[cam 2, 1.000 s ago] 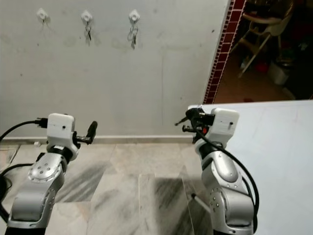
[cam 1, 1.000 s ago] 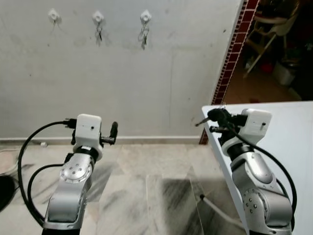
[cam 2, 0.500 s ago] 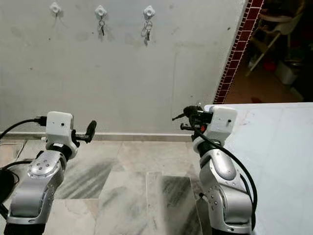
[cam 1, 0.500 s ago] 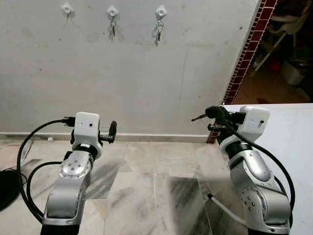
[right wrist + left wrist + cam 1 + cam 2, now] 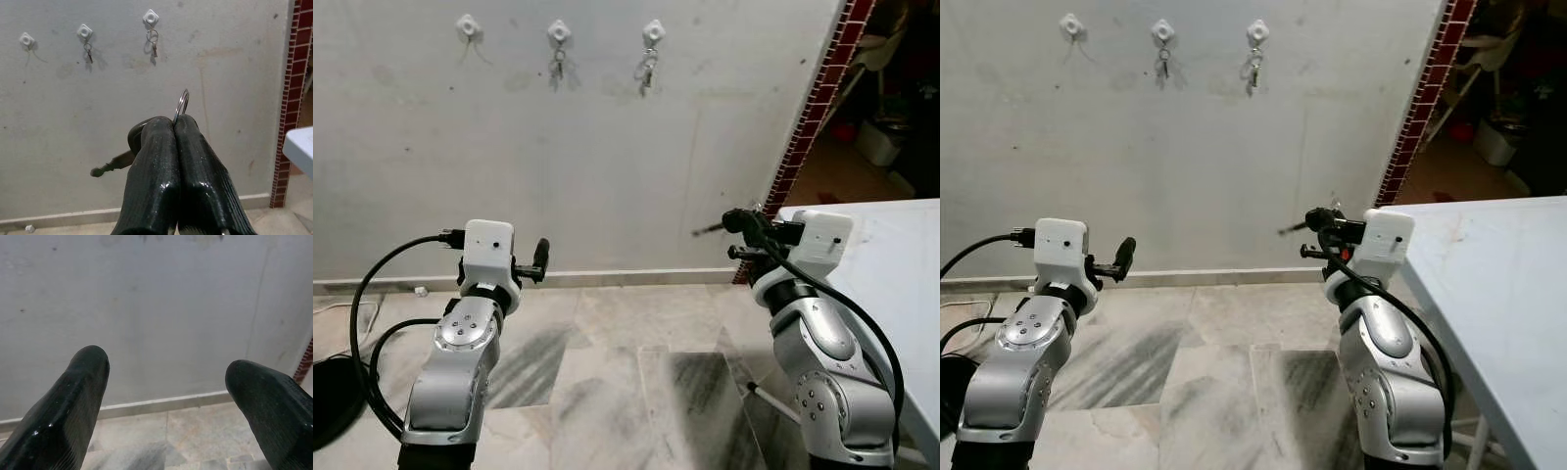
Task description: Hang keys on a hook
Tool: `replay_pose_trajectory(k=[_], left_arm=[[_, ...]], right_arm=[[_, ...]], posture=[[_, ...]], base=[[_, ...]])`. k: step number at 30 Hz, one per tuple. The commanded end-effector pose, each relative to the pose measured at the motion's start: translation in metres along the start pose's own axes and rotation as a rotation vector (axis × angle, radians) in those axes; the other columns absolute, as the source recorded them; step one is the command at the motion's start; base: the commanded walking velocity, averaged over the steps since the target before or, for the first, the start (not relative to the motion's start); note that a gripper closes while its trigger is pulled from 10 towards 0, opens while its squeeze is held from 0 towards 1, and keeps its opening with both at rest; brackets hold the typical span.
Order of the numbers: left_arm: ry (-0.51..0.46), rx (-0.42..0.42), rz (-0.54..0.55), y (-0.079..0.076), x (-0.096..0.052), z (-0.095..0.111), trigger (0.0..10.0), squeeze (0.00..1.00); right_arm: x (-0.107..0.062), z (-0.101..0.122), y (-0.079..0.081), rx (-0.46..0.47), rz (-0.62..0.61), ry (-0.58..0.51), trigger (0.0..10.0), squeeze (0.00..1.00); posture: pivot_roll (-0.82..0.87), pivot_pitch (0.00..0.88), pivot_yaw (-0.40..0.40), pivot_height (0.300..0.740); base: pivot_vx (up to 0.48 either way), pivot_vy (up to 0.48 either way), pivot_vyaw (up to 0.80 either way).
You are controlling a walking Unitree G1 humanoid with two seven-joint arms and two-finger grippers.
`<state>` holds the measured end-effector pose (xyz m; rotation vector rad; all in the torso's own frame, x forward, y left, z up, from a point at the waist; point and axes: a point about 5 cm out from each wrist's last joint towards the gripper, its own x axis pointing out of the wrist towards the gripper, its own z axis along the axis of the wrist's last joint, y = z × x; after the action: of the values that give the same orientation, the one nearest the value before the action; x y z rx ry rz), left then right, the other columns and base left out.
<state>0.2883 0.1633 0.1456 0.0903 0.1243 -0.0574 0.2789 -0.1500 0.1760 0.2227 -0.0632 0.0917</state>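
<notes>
My right gripper pinches the key ring, its key jutting sideways; my left gripper hangs spread wide. Ahead and above on the wall, the bare hook lies leftmost beside two occupied ones.

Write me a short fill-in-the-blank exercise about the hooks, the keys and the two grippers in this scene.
1. The wall carries ____ white hooks in a row.
2. The right gripper is shut on a key ring whose ____ sticks out sideways.
3. The left hook holds no ____.
4. The left gripper has its fingers ____.

Missing words: three; key; keys; open
</notes>
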Motion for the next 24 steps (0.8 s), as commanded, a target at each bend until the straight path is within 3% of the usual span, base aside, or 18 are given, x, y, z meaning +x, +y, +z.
replay_pose_trajectory(k=[1, 13, 18, 24], left_arm=[[-0.003, -0.018, -0.032, -0.008, 0.002, 0.002, 10.0, 0.00], [-0.014, -0.038, -0.040, -0.013, 0.004, 0.005, 10.0, 0.00], [-0.063, -0.043, -0.086, -0.018, 0.004, 0.012, 10.0, 0.00], [-0.055, -0.078, -0.093, -0.016, 0.004, 0.011, 10.0, 0.00]], right_arm=[[-0.002, 0.002, -0.009, -0.011, -0.039, -0.002, 10.0, 0.00], [0.000, 0.002, -0.007, -0.013, -0.034, -0.004, 10.0, 0.00], [0.002, 0.002, -0.008, -0.014, -0.032, -0.005, 10.0, 0.00], [0.004, 0.002, -0.005, -0.018, -0.026, -0.007, 10.0, 0.00]], posture=[[0.14, 0.000, -0.011, 0.740], [0.14, 0.000, -0.012, 0.740], [0.14, 0.000, -0.015, 0.740], [0.14, 0.000, -0.010, 0.740]], base=[[0.000, 0.480, 0.00], [0.000, 0.480, 0.00], [0.000, 0.000, 0.00], [0.000, 0.000, 0.00]])
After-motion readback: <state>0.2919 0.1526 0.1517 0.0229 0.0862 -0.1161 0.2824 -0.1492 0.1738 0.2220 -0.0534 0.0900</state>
